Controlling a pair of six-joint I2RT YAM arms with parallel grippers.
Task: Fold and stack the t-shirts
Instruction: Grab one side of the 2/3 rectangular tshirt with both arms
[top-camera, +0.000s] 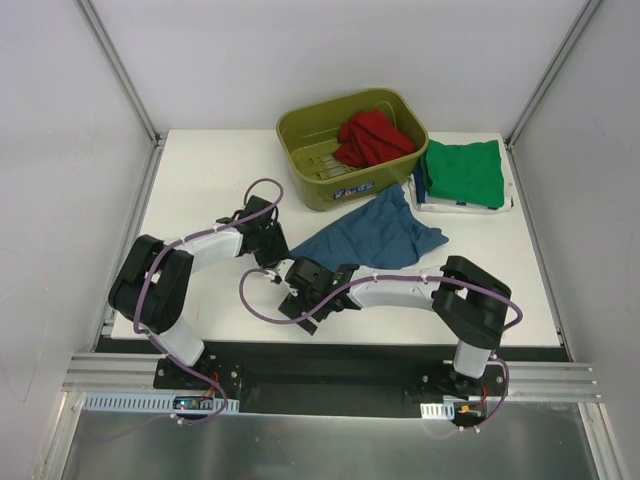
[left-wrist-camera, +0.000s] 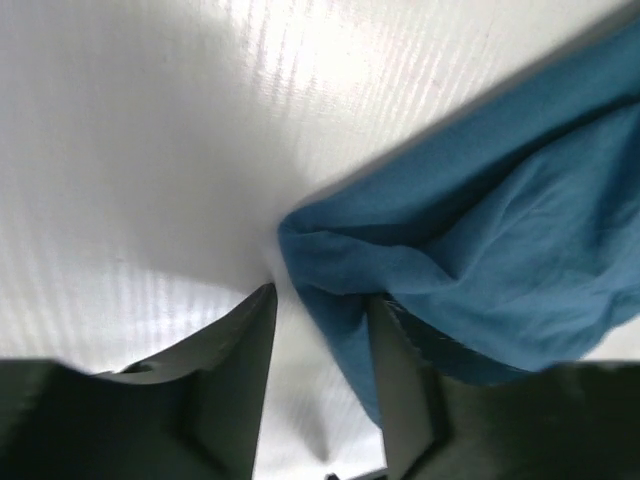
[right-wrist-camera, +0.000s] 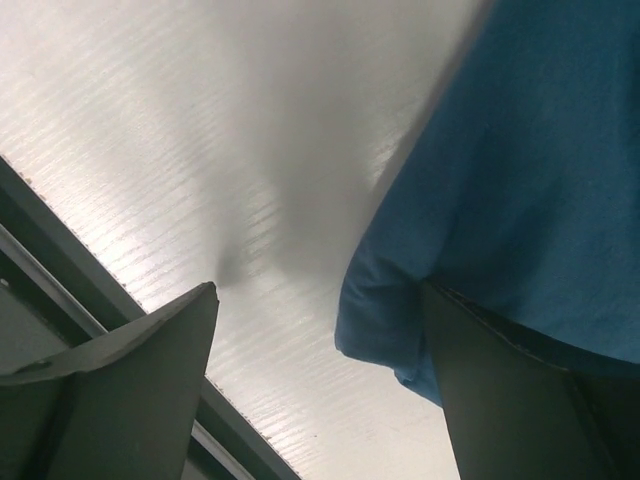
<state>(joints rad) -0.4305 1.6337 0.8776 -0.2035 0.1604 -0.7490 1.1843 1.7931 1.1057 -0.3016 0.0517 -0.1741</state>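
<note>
A teal-blue t-shirt (top-camera: 372, 236) lies crumpled on the white table (top-camera: 200, 190). Its near-left corner (left-wrist-camera: 330, 245) sits between my left gripper's (left-wrist-camera: 322, 295) fingers, against the right finger (left-wrist-camera: 400, 380), and bare table shows in the gap. My left gripper (top-camera: 275, 258) stands at that corner in the top view. My right gripper (top-camera: 298, 275) is just nearer, jaws wide apart. A hem of the blue shirt (right-wrist-camera: 385, 320) hangs between them beside the right finger (right-wrist-camera: 500, 400) of that gripper (right-wrist-camera: 320, 290). A red t-shirt (top-camera: 374, 137) lies in the tub. A green t-shirt (top-camera: 462, 172) lies folded at the back right.
The olive-green tub (top-camera: 300, 130) stands at the back centre of the table. The green shirt rests on a folded white shirt (top-camera: 508, 203) with a blue edge showing under it. The table's near edge and metal rail (right-wrist-camera: 60, 290) run just beside my right gripper.
</note>
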